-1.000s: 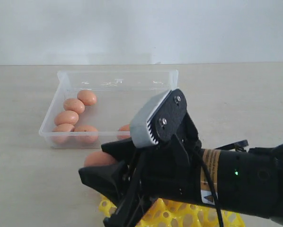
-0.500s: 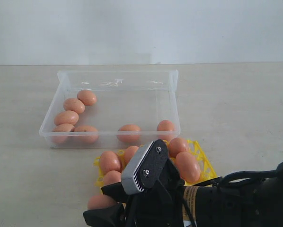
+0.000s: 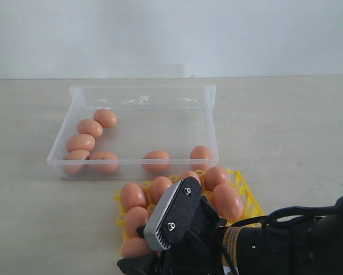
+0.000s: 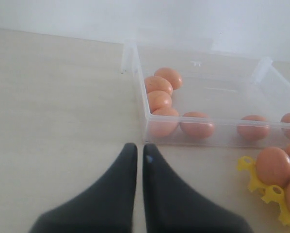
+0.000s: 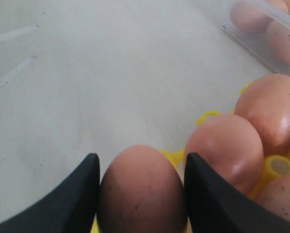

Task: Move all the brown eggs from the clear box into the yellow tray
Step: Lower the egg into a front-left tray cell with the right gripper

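Though about halfway by count, not finished: seven brown eggs (image 3: 157,162) left in clear box (image 3: 143,88); roughly six seated in yellow tray (image 4: 254,180); one brown egg (image 5: 140,194) pinched by right gripper (image 5: 141,167) at tray's corner cup; left gripper (image 4: 136,150) fingers pressed together, near box.

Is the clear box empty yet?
No, not empty: seven brown eggs lie inside the clear box, along its left and near walls.

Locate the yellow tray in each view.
Exterior: yellow tray at bottom centre, partly behind the arm.
Left wrist: tray corner at the frame's lower right.
Right wrist: yellow pegs between eggs.
Shared landmark: the clear box, in all three.
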Robot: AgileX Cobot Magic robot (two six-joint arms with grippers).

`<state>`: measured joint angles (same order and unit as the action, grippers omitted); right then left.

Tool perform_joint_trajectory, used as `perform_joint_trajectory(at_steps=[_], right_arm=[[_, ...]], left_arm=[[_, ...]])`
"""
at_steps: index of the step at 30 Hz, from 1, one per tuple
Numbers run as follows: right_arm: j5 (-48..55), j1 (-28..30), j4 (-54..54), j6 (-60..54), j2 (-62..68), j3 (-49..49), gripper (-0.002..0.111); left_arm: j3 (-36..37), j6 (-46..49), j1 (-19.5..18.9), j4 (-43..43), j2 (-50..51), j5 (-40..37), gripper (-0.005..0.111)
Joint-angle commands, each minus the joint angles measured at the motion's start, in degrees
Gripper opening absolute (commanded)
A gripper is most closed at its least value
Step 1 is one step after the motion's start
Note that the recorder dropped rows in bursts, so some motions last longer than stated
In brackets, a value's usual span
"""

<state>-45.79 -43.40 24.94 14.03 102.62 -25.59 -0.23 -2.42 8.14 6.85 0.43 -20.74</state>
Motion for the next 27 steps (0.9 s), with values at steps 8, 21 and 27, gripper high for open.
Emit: perform_joint_trajectory(at_steps=[8,21,27], right_arm=[[-0.62,-0.17,-2.68,-1.36,-0.04,0.32,0.013],[-0.62,-0.17,-2.68,-1.12,-0.04,0.32,0.042],[-0.62,-0.17,-2.68,-1.12,-0.04,0.32,0.042]], left_arm=[[0.23,0.24,0.13,-0.24,0.24,0.43,0.004],[0.23,0.24,0.13,-0.24,0.24,0.43,0.004],[0.23,0.24,0.13,-0.24,0.24,0.43,0.004]])
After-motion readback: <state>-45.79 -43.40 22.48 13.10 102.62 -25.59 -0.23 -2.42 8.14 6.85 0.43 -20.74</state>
